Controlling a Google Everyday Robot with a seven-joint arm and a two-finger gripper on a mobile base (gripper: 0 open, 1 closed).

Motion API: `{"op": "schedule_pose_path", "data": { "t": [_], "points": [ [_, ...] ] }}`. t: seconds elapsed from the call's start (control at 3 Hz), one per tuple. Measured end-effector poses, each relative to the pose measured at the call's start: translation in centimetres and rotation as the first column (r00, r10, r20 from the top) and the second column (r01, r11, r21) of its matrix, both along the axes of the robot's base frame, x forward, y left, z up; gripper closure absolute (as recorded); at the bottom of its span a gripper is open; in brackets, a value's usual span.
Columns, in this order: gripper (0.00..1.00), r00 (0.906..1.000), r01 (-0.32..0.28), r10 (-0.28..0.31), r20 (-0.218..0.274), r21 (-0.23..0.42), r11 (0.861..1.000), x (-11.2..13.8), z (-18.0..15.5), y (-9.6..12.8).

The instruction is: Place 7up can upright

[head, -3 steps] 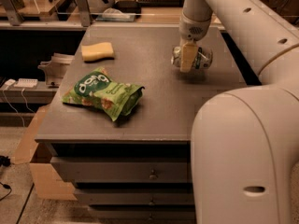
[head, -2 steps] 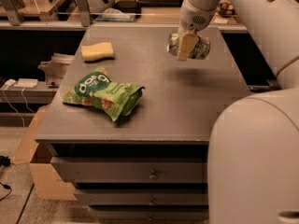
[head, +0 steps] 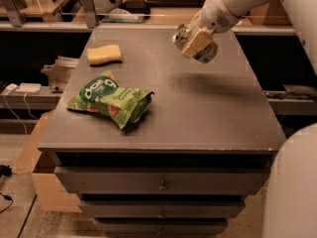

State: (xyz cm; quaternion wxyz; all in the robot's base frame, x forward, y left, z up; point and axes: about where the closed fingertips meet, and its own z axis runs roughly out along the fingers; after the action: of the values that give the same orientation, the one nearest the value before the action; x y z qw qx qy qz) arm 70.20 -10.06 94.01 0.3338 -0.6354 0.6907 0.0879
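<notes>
Status, camera view:

1. Gripper (head: 195,43): at far right of the scene, above the far-right part of the table (head: 213,118). Its fingers (head: 197,39) are closed narrow on the 7up can (head: 181,34), one pale pad lying across the can body.
2. 7up can: held in the air, clear of the tabletop, w/ its shadow on the surface just near of it. The can is tilted, not upright. Silver top faces up-left and the other end points down-right.
3. Green snack bag (head: 109,99): lies flat on the left-centre of the table, well apart from the can. I can't tell if the bag is sealed or what's inside.
4. Yellow sponge (head: 104,54): far-left area of the table, apart from the bag.
5. Drawers (head: 161,180): stacked below the tabletop, all shut, so contents are hidden.
6. Cardboard box (head: 30,155): on the floor at the table's left side. I can't see into it from here.
7. Arm (head: 233,6): enters from upper right. Robot body fills the near-right corner.
</notes>
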Motion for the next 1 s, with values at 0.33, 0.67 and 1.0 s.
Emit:
{"op": "schedule_pose_path", "data": {
  "t": [0.33,0.67,1.0],
  "points": [
    [1.0,1.0,-0.007,0.008,-0.003,0.048,0.999,-0.35,0.36,0.44],
    [1.0,1.0,0.004,-0.004,-0.005,0.091,0.996,-0.14,-0.04,0.48],
    [1.0,0.9991,0.036,-0.041,0.011,0.256,0.966,0.39,0.17,0.2]
  ]
}}
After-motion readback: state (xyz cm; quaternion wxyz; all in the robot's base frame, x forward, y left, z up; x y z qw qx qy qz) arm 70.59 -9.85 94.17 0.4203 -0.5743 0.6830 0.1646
